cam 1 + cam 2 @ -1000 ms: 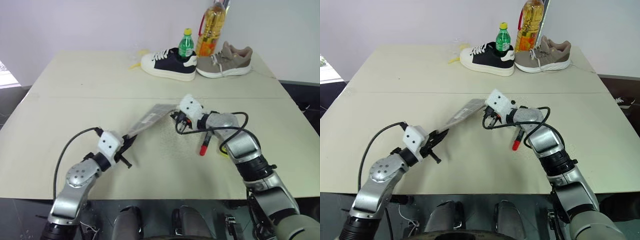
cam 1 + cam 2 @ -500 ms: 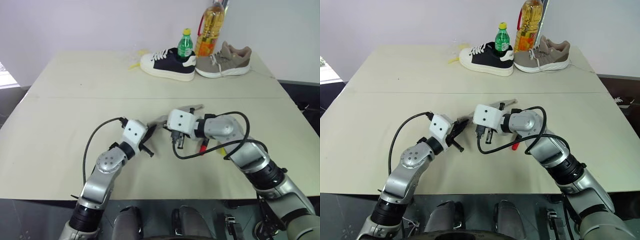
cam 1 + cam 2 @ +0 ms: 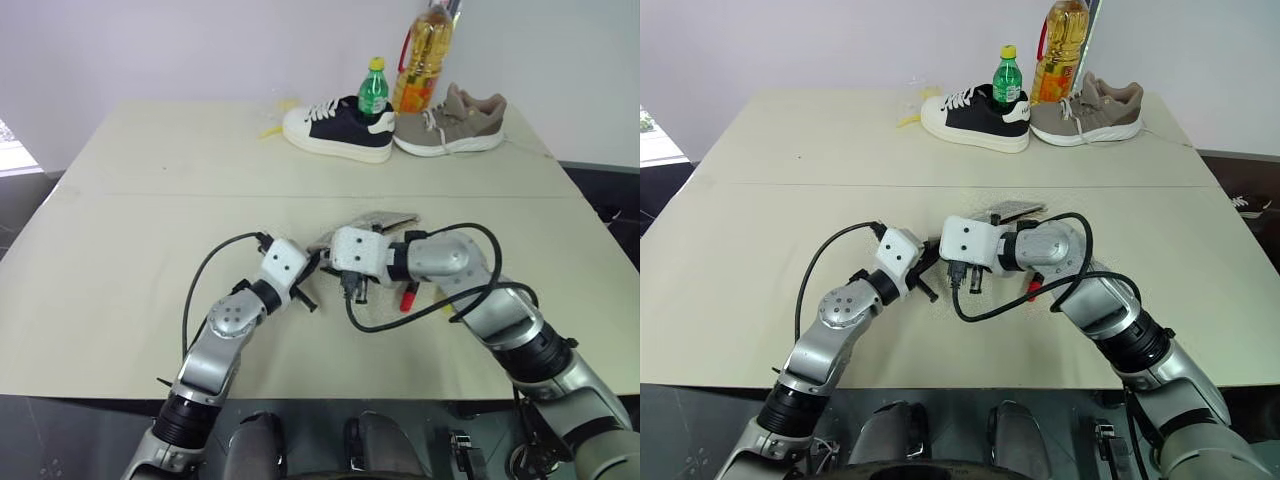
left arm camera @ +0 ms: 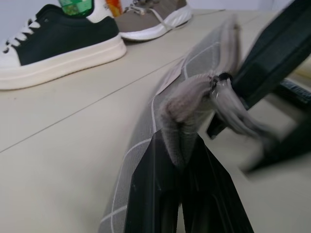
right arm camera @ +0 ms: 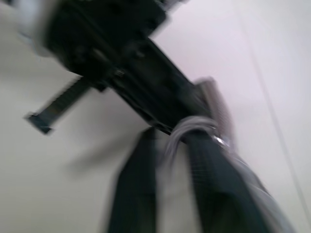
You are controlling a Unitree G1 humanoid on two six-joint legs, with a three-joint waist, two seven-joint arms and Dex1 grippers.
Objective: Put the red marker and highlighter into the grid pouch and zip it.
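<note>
Two arms meet mid-table | left fingers [image 4: 182, 194] pinch grid pouch [image 4: 194, 73] | right fingers [image 5: 204, 160] state unclear

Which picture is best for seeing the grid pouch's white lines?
The left wrist view: the grid pouch fills it, lines plain, pinched in the left gripper. The eye views show it small behind both grippers; the right wrist view blurs it.

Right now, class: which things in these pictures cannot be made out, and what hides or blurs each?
- Highlighter: only a bit of yellow shows in the left eye view; the right arm's cable and forearm cover the table beside the red marker.
- Grid pouch: its zipper state is hidden by both grippers in the head views.
- Right gripper: motion blur in its wrist view hides whether it grips the pouch.
- Oil bottle: top cut off by the edge.
</note>
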